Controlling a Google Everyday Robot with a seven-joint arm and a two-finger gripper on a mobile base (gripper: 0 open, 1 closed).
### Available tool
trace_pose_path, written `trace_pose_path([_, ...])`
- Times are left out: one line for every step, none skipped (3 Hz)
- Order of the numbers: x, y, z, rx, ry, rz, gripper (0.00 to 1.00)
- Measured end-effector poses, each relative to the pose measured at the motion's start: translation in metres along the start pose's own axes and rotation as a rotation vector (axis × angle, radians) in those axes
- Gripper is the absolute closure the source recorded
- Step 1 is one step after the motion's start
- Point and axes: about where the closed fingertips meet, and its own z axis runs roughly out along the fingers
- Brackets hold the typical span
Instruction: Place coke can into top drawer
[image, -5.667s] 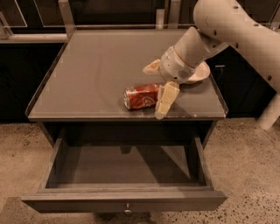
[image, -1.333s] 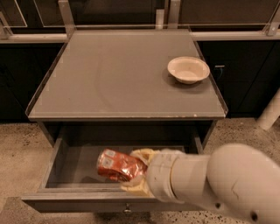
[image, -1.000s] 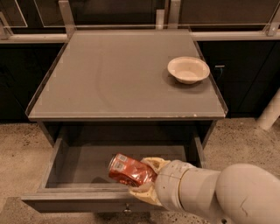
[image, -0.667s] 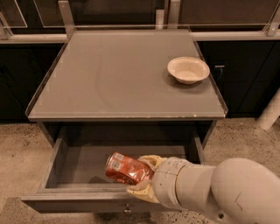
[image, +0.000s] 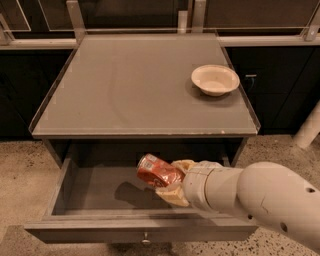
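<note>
One top drawer stands pulled fully out at the near edge of the view, its flat dark front panel lowest in the picture with the small round knob at centre. The pale arm reaches in from the lower right, and the gripper sits over the right middle of the drawer's inside. Its cream jaws are pinching the coke can, one above and one below the can's right end. The can is tilted, with its silver end pointing up and to the left, and its shadow falls on the drawer floor just to its lower left.

Less than a second ago the can was held lower and a little further left, close to the front panel; now it is higher, nearer the back of the drawer and just under the lip of the bench. The arm has drawn towards the right and hides less of the front panel than it did. Several seconds back the can lay on the bench near the bowl, and it is no longer there.

Beyond the drawer the grey bench carries only the cream bowl, in the same far right spot as in every earlier view
</note>
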Motion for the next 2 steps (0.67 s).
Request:
trace_pose_path([0.014,-0.013,0.012,0.038,0.006,0.079,1.00])
trace_pose_path([0.034,-0.019,0.022,0.085,0.026,0.158,1.00])
